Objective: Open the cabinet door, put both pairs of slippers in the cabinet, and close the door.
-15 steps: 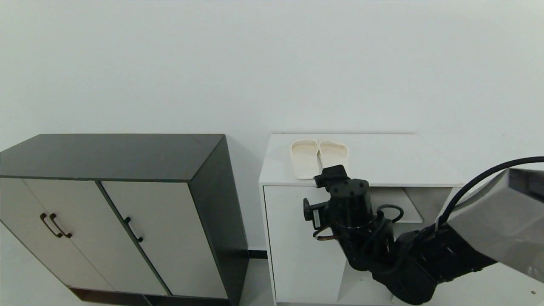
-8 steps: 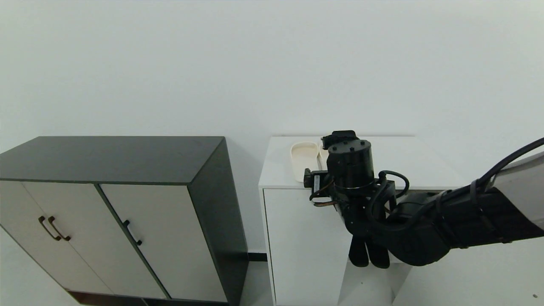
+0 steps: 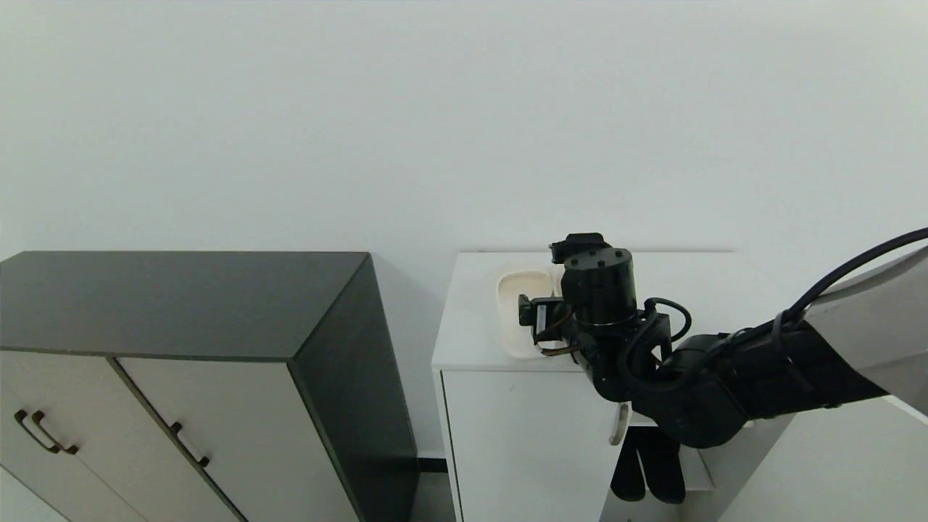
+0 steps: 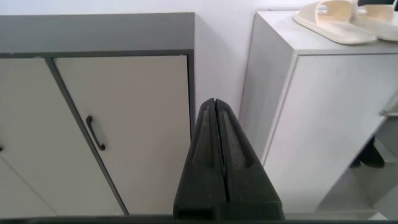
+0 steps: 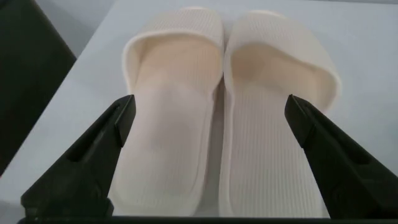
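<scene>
1. The right gripper (image 5: 211,109) has risen from the front of the white cabinet (image 3: 522,435) to above its top.
2. Nearest, the left gripper (image 4: 216,106) is closed and empty.
3. The black slippers (image 3: 647,473) seem already inside, low.
4. Farther, the open jaws straddle the cream slippers (image 5: 261,137). The next move is probably to lower and clamp.

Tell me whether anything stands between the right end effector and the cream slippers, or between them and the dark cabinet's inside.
Nothing visible separates the open right end effector from the cream slippers. The closed doors of the dark cabinet, though, bar the way inside.
</scene>
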